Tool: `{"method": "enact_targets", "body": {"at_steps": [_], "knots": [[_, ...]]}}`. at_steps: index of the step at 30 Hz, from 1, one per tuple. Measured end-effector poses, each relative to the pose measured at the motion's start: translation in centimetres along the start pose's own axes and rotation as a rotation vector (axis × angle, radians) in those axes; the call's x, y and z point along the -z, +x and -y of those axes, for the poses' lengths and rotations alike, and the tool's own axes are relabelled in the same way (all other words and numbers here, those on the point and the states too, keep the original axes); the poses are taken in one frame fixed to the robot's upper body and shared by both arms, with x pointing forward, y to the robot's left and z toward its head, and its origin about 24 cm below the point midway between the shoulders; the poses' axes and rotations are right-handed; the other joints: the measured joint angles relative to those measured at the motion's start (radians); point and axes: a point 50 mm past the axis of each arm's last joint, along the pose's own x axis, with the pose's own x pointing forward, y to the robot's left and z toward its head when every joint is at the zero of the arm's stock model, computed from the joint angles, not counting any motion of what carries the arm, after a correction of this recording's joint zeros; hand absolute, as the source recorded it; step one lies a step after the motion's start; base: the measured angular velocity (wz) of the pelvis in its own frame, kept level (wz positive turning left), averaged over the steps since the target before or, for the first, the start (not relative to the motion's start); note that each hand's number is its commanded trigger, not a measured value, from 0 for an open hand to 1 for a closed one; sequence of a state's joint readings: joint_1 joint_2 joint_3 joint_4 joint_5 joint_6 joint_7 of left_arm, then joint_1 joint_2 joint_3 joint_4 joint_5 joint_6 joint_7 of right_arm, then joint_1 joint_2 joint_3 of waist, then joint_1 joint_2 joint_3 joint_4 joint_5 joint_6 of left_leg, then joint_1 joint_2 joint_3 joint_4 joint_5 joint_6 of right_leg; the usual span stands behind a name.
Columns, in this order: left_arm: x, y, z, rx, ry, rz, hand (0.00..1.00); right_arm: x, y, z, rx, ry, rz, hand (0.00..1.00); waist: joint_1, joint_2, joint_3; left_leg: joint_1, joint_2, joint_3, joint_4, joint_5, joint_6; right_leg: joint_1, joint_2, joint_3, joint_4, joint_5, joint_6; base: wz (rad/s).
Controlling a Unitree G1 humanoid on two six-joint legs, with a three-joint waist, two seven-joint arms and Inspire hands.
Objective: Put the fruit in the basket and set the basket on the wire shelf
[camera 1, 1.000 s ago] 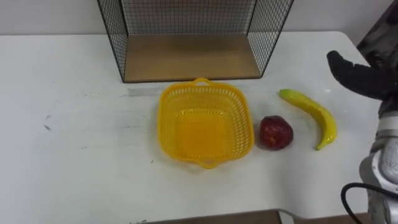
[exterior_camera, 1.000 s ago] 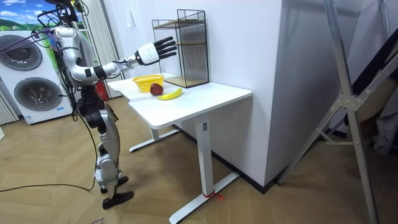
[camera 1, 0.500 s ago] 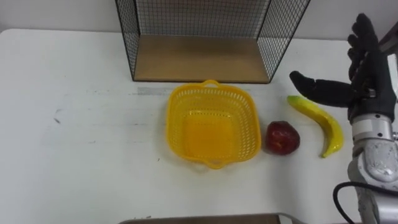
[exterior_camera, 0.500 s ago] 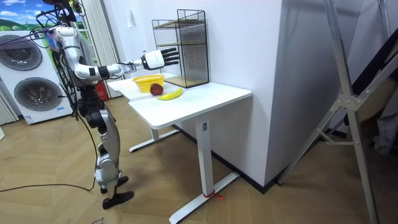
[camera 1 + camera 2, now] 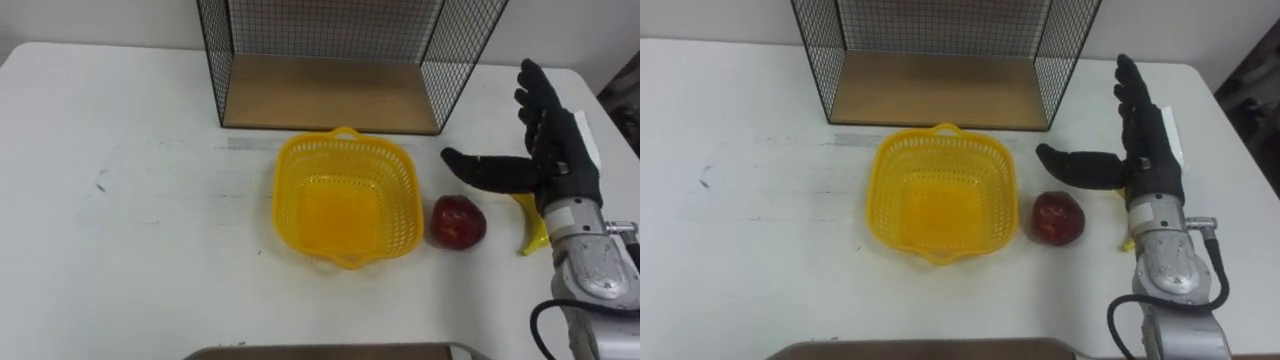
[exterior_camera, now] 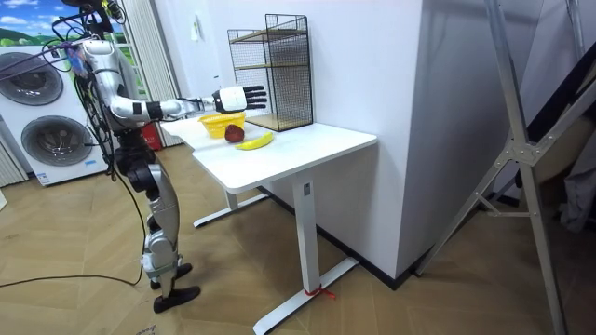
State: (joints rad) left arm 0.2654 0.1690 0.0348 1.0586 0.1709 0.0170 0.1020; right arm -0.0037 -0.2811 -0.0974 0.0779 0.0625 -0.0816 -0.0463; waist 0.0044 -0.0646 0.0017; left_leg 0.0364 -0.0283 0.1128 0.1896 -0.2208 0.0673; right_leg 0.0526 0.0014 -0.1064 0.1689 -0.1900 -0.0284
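Yellow basket (image 5: 346,210): seen empty at mid-frame on the white table (image 5: 130,230), just below the wire shelf (image 5: 330,95).
Apple (image 5: 458,222): laid on the table just right of the basket.
Banana (image 5: 533,238): placed right of the apple, largely covered by the hand.
Right hand (image 5: 558,168): held over the banana at the right edge, fingers spread straight, thumb stretched toward the apple, nothing grasped.
Robot: seen standing at the table's end, at the room view's left.

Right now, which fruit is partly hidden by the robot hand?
The curved yellow banana: the right robot hand covers most of it, while the round red apple shows whole.
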Motion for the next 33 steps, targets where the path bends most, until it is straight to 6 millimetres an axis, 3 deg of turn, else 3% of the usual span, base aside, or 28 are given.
{"method": "enact_targets", "body": {"at_steps": [3, 6, 19, 33], "knots": [[0.0, 0.0, 0.0, 0.0, 0.0, -0.001, 0.0, 1.4, -0.4, 0.0, -0.007, -0.032, -0.058, 0.0, 0.001, 0.007, -0.0041, 0.002, 0.0, 0.0, 0.0, 0.0, 0.0, 0.003, 0.0, 0.003, 0.0, 0.001, 0.0, 0.0], [0.1, 0.0, 0.0, 0.0, 0.001, -0.002, 0.0, 2.4, -0.9, 0.0, -0.023, -0.05, -0.105, 0.0, 0.001, 0.013, -0.0026, 0.002, 0.0, 0.0, 0.001, 0.0, 0.0, 0.002, 0.001, 0.006, 0.001, 0.001, -0.001, 0.0], [0.1, 0.0, 0.0, 0.006, 0.001, -0.008, 0.0, 2.7, -1.1, -0.4, -0.067, -0.069, -0.117, 0.0, -0.001, 0.01, -0.0005, 0.0, 0.0, -0.006, 0.008, 0.0, 0.0, 0.006, 0.001, -0.002, 0.001, 0.004, -0.001, 0.01], [0.1, 0.0, 0.3, 0.038, 0.019, -0.017, 0.0, 3.2, -1.4, -2.5, -0.191, -0.07, -0.143, 0.0, 0.002, 0.01, 0.0003, -0.006, 0.001, -0.009, 0.009, 0.0, 0.0, 0.002, 0.0, -0.009, -0.001, 0.005, -0.002, 0.0]]}}
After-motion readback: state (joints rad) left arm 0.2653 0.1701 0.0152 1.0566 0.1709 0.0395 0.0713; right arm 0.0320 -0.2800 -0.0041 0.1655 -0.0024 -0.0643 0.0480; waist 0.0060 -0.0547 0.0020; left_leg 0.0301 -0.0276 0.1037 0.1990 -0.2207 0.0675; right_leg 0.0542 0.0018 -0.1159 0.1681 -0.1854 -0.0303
